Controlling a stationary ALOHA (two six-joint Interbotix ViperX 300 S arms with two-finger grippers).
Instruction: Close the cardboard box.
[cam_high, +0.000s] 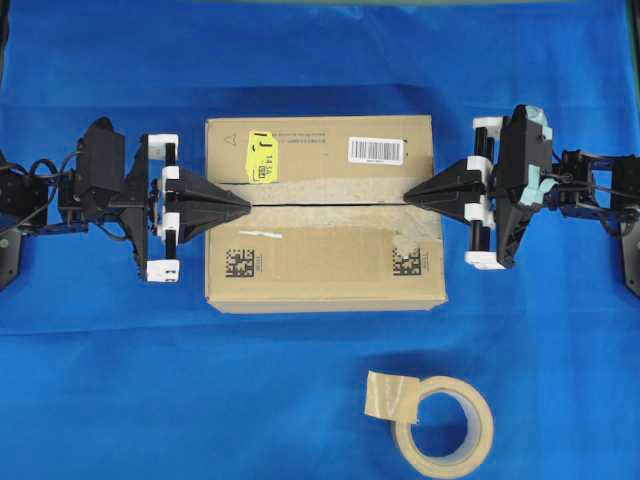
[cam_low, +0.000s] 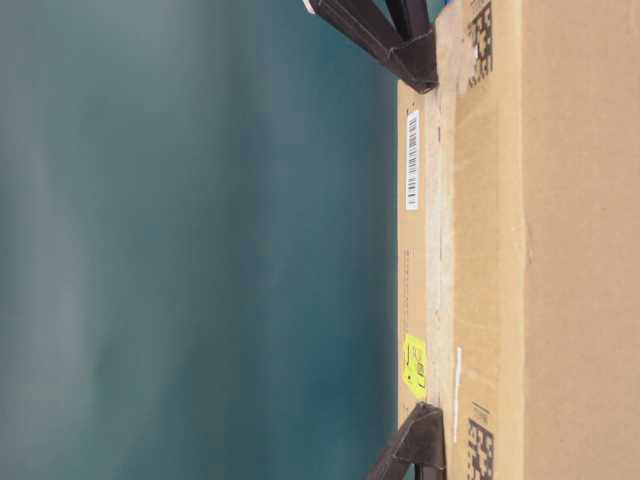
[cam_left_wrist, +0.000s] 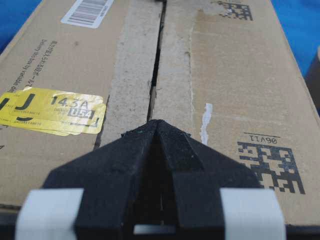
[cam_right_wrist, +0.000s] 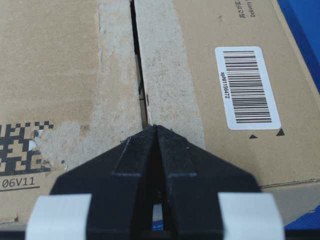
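- Blue cloth (cam_high: 320, 50) covers the table; cardboard box (cam_high: 322, 212) sits mid-table between the two arms.
- Box looks closed: both long top flaps lie flat and meet at a narrow centre seam (cam_left_wrist: 156, 75), flanked by strips of torn paper where tape once sat.
- Left gripper (cam_high: 240, 205) has its fingers pressed together into one point, tip on the seam at the box's left end, holding nothing.
- Right gripper (cam_high: 412, 196) is the same: fingers together, nothing held, tip on the seam at the right end.
- Judgement: task is at the final press-down. Push straight down, both ends evenly, tips centred on the seam so neither flap pops up; lift off vertically to avoid dragging a flap edge.
- Tape roll (cam_high: 444, 424) lies near the front, well clear of the box.
- Yellow sticker (cam_high: 262, 157) and white barcode label (cam_high: 376, 150) sit on the far flap.
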